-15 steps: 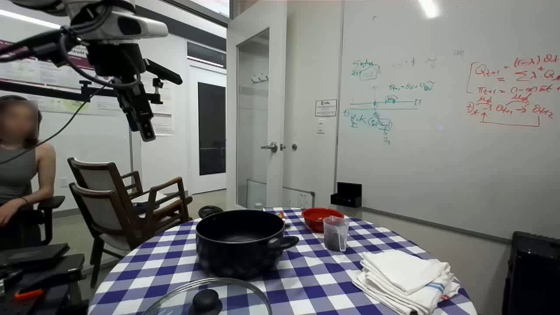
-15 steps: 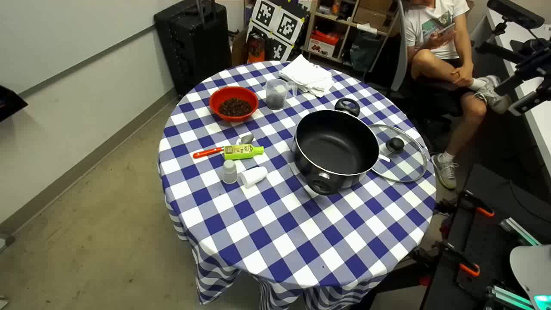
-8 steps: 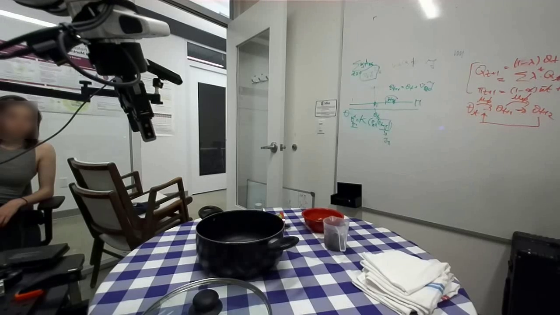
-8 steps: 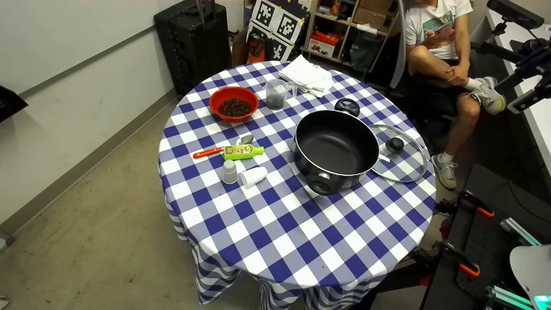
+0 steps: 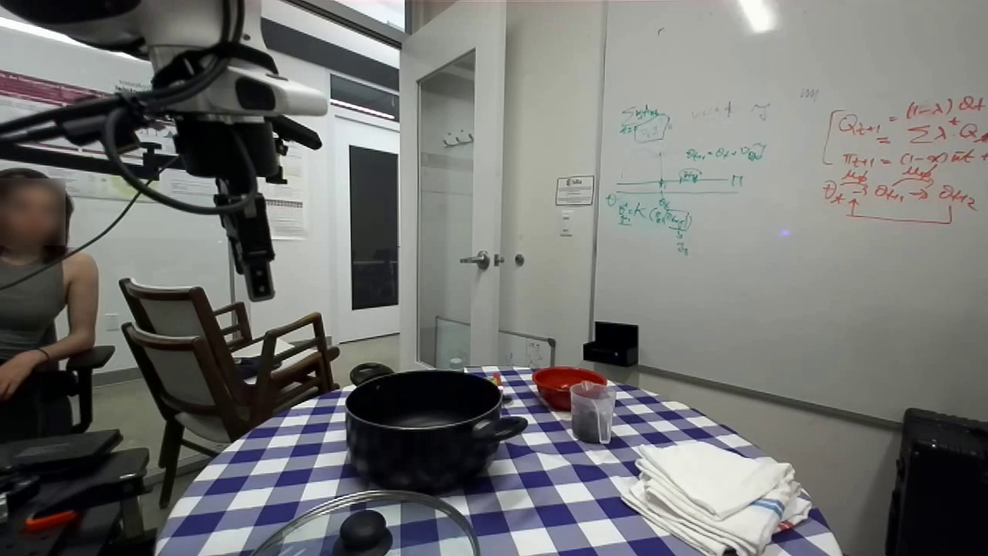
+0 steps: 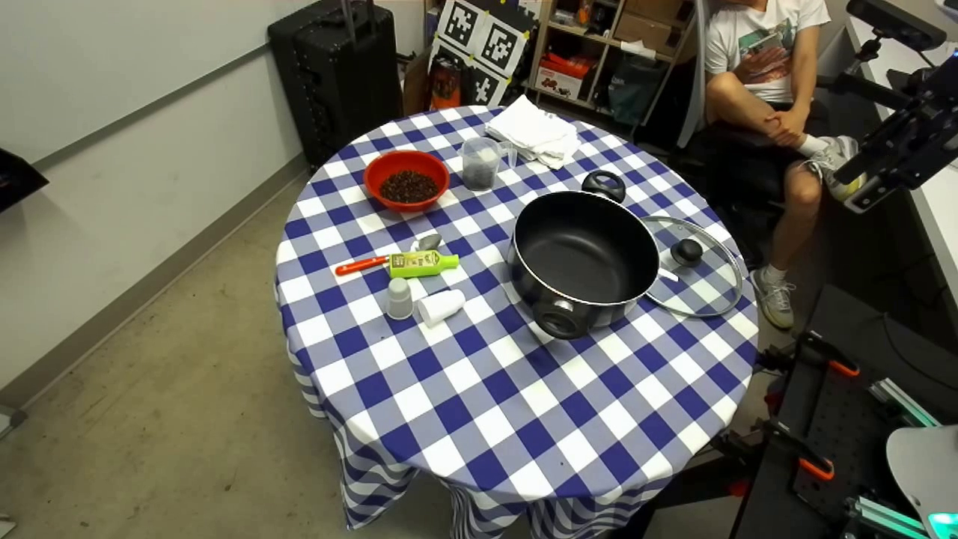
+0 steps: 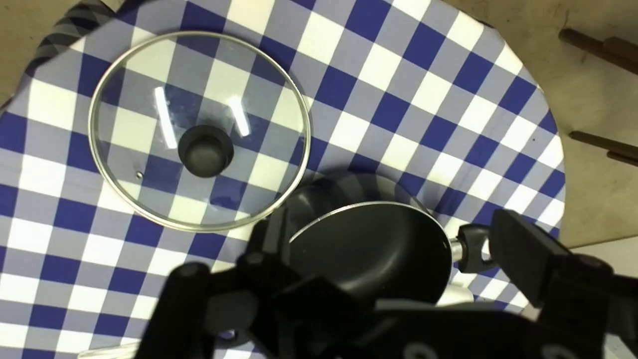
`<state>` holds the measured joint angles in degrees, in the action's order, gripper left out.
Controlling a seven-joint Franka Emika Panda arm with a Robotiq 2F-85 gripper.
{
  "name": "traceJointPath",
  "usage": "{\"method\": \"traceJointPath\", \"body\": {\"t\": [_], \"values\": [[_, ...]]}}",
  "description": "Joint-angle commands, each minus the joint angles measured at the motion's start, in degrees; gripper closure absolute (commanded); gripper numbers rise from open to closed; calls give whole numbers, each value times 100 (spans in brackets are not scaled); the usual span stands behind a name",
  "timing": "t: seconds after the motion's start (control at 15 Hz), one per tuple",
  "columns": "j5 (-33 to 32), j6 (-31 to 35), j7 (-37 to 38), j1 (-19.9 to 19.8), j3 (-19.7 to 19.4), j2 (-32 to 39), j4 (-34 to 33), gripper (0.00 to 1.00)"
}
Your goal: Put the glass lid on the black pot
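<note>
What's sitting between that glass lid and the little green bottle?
In an exterior view, the black pot stands between the glass lid and the green bottle.

Folded white towels (image 6: 533, 131) rest by the far edge of a round table (image 6: 479, 397) in blue-and-white checked cloth (image 6: 606, 412), in an exterior view. A clear measuring jug (image 6: 479, 168) stands between towels and red bowl (image 6: 408, 159). Nearer the left edge: red-handled utensil (image 6: 361, 266), lime-green bottle (image 6: 419, 263), shaker (image 6: 400, 301), white container (image 6: 441, 306) on its side. A glass lid (image 6: 697, 278) lies between black pot (image 6: 587, 251) and right edge.
</note>
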<state>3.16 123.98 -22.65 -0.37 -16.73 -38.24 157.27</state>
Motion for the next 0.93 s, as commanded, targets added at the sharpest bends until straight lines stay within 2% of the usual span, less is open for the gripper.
{"method": "traceJointPath", "body": {"t": [0.0,0.2,0.4,0.87], "values": [[-243,106,104,-137,201,1175,-439,0],[-325,389,90,-104,381,2020,-712,0],[-591,946,318,-208,634,2811,-951,0],[-1424,1818,1417,-523,814,4053,-1279,0]]}}
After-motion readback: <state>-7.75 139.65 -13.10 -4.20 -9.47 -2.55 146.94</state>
